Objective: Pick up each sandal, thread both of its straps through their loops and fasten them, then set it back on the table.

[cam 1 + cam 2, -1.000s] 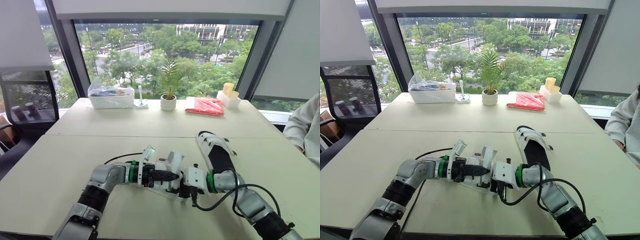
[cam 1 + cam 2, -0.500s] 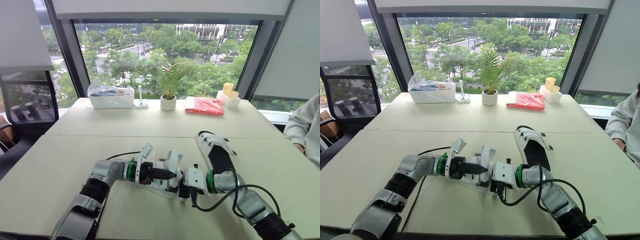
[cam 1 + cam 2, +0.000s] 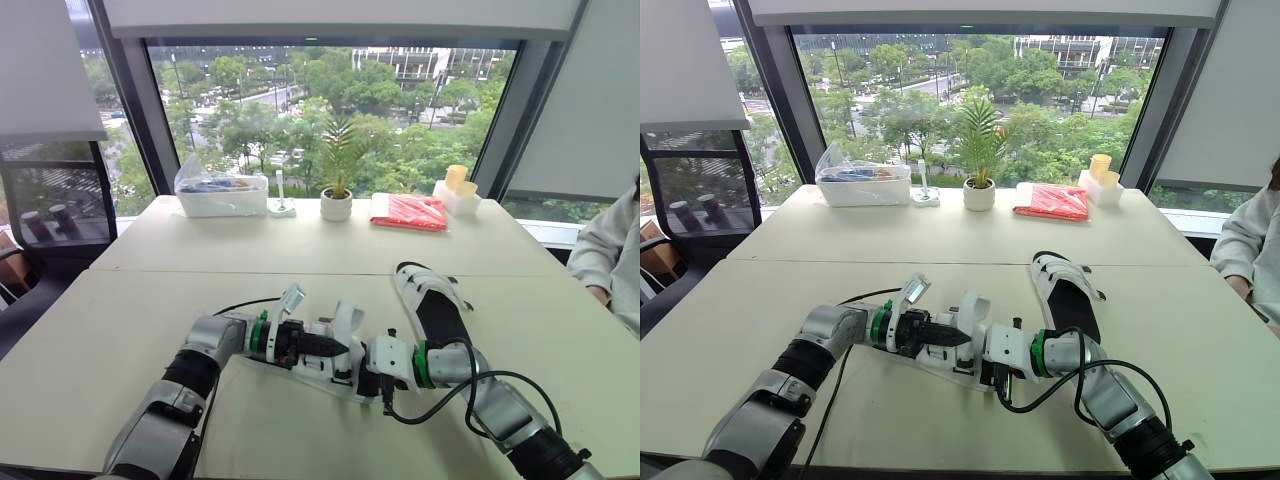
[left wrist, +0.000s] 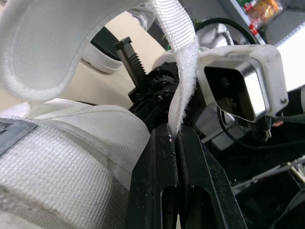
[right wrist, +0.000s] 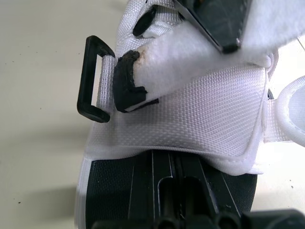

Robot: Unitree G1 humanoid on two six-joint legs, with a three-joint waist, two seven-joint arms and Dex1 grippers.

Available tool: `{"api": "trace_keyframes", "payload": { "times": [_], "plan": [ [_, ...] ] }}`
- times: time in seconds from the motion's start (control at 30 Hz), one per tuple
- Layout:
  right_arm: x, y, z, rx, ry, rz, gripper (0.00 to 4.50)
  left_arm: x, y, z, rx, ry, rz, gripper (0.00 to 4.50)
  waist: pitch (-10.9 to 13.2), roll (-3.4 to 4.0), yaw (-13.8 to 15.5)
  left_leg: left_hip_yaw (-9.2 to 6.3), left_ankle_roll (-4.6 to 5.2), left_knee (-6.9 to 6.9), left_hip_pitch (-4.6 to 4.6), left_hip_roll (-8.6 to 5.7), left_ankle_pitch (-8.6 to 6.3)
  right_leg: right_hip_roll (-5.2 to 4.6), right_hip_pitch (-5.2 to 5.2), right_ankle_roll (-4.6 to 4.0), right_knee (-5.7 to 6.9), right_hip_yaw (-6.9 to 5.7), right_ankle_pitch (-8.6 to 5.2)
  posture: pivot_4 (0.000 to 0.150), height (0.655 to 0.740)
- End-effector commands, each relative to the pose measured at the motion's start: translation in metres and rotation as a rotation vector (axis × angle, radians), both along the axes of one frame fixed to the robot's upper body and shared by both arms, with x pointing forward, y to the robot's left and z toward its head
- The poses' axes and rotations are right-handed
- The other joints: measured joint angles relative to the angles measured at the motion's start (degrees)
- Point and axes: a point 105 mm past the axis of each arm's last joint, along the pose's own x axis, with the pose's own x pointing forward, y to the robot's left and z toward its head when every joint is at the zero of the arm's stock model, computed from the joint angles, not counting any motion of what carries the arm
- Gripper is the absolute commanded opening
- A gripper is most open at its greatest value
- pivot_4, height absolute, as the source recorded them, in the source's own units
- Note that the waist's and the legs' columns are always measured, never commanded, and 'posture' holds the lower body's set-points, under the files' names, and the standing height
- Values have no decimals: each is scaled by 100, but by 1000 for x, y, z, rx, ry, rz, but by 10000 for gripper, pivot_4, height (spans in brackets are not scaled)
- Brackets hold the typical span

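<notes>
One white-and-black sandal (image 3: 331,362) is held low over the near table between both grippers. My left gripper (image 3: 343,349) is shut on one of its white straps (image 4: 183,57), which stands up from the fingertips. My right gripper (image 3: 364,379) is shut on the sandal's side, at the edge of the white upper (image 5: 200,119). A black plastic loop (image 5: 93,81) sticks out beside that upper, and a strap end with a black tip (image 5: 126,81) lies across it. The second sandal (image 3: 433,302) lies flat on the table to the right.
At the table's far edge stand a potted plant (image 3: 337,205), a clear bin (image 3: 222,193), a red packet (image 3: 408,212) and a white box with yellow cups (image 3: 457,190). A person's sleeve (image 3: 610,260) shows at the right edge. A black cable (image 3: 450,395) loops by my right arm.
My left forearm has swung slightly, and its gripper has drawn a little left with the strap still in it. The right gripper and both sandals have stayed put.
</notes>
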Motion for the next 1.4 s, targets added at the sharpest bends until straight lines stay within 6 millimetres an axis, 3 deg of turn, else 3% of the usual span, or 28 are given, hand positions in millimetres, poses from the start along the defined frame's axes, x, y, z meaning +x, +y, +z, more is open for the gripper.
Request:
{"api": "trace_keyframes", "payload": {
  "times": [0.03,0.27,0.6,1.03,1.4],
  "plan": [
    [-30,-9,-60,-135,224,8,0,3,-4,9,-23,19,6,311,0,0,2,0,0,0,-1,0,0,0,0,0,0,0,0,1500,7374],
    [-30,-8,-60,-135,224,10,0,-1,-8,29,-82,69,-37,311,3,-2,-3,0,3,1,-7,0,-1,5,-6,14,0,-1,7,1500,7374],
    [-30,-7,-61,-136,224,12,0,-17,1,16,-21,86,-105,311,3,-2,-2,0,4,1,-7,1,-2,5,-6,0,-1,0,0,1500,7374],
    [-32,-6,-62,-133,227,16,0,-5,2,-2,15,14,-45,311,3,-2,1,-1,4,-2,-6,2,-2,-3,-7,-4,-3,0,-3,1500,7374],
    [-33,-4,-62,-134,230,23,0,-9,-9,-9,21,-115,-109,311,2,-2,-1,0,3,-4,-6,3,-3,-10,-9,-7,-3,0,-4,1500,7374]
  ]
}}
